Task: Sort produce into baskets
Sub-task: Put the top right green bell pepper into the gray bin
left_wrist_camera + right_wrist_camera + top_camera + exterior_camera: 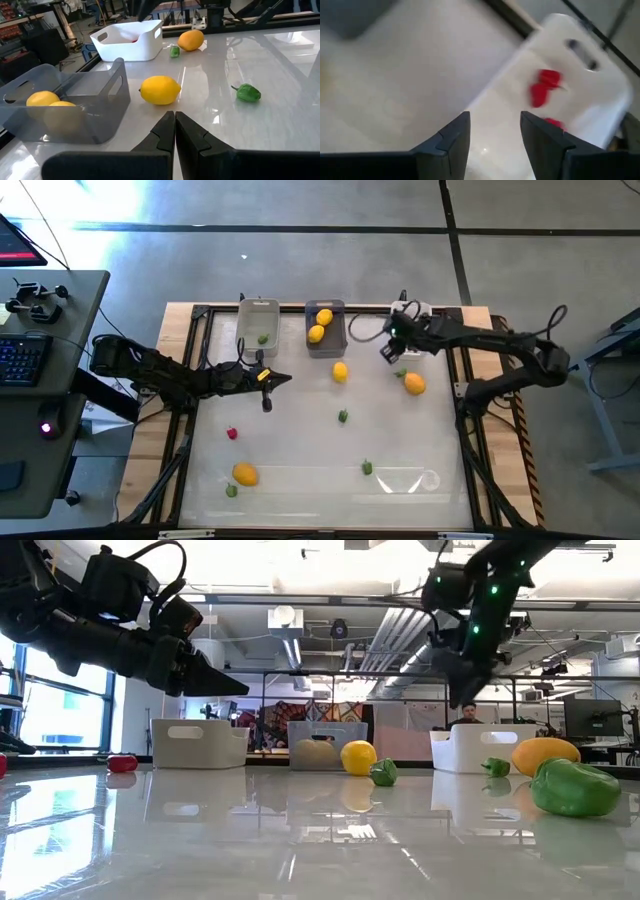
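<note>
Three baskets stand along the far edge. The clear basket [258,320] holds a green bit. The dark grey basket [325,328] holds two lemons [44,100]. The white basket [570,80] holds red berries [545,87]. On the table lie a lemon [340,372], orange fruits [414,384] [245,473], a red berry [232,433] and green bits [343,416]. My right gripper [495,120] hangs open and empty just on the near side of the white basket. My left gripper [175,116] is shut and empty above the table's left middle, pointing at the loose lemon.
A wooden frame [480,430] borders the white tabletop. More green bits lie near the front edge [367,467] [231,490], and another [400,373] beside the right orange fruit. There is free room in the table's middle. A desk with a keyboard [25,360] stands off to the left.
</note>
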